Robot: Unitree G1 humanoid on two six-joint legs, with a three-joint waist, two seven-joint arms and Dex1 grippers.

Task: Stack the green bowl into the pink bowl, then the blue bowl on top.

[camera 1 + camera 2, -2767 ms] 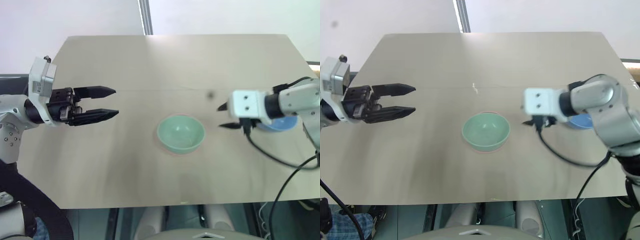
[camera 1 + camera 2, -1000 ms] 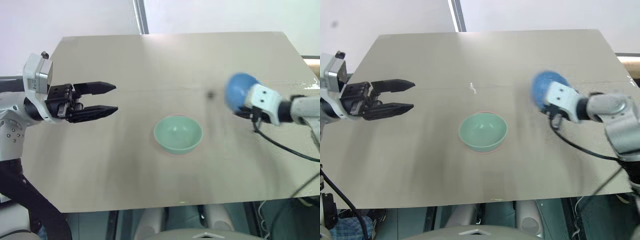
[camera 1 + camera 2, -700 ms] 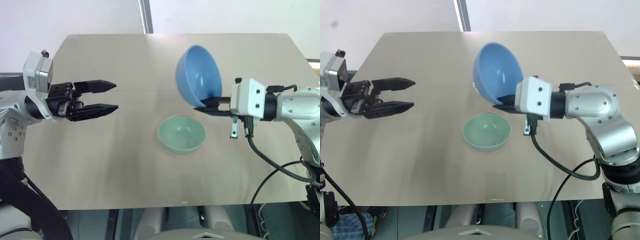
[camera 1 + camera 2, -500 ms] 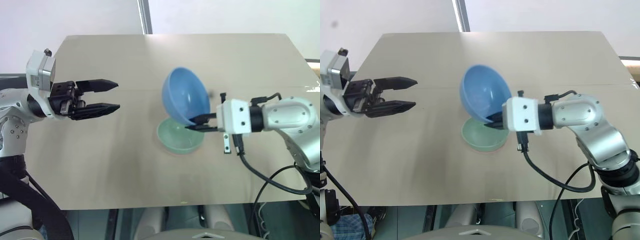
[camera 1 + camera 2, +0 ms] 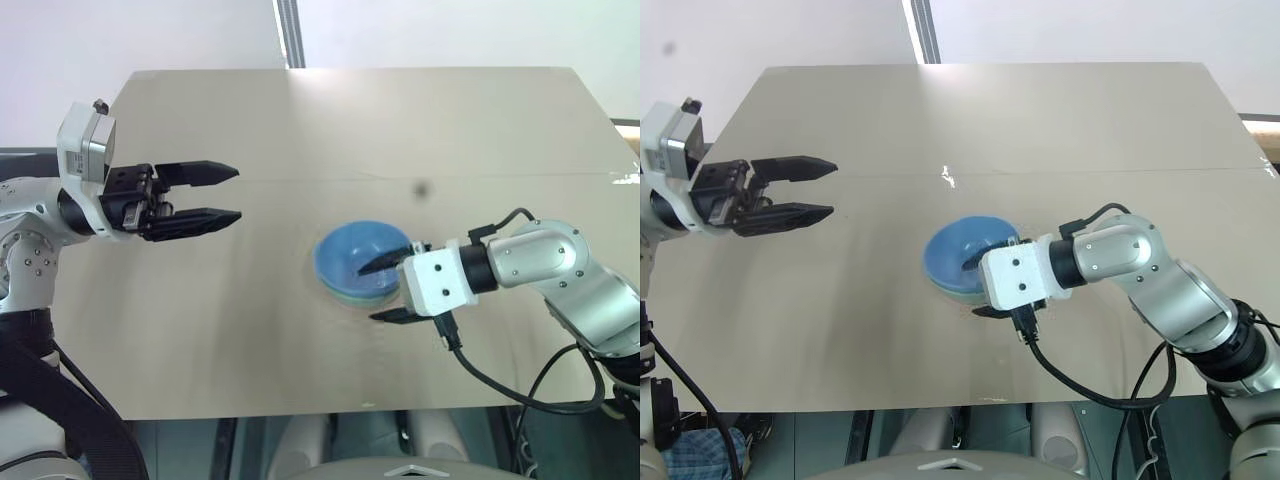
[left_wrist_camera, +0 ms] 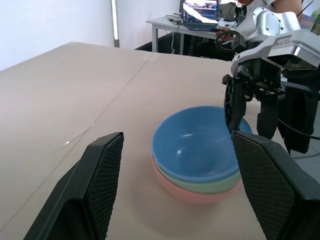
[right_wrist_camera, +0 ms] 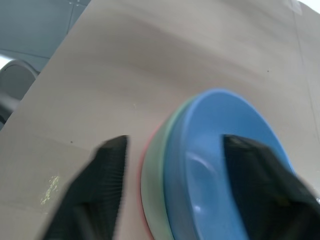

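Observation:
The blue bowl [image 5: 358,262] sits upright at the middle of the table [image 5: 300,120], nested in the green bowl [image 6: 199,183]. The green bowl sits in the pink bowl [image 6: 192,195]; only their rims show as thin bands. My right gripper [image 5: 386,290] is open at the stack's right side. One finger [image 6: 232,107] reaches over the blue rim and the other hangs outside it, and neither grips anything. Off to the left, my left gripper [image 5: 236,193] hovers open and empty, pointing toward the stack with a wide gap between them.
A metal pole [image 5: 288,35] rises behind the table's far edge. A black cable [image 5: 500,372] loops from my right wrist over the near right part of the table. The left wrist view shows a desk with a laptop [image 6: 200,10] beyond the table.
My right gripper carried the blue bowl in from the right, lowered it onto the green bowl and opened, letting it go. The left gripper stayed put.

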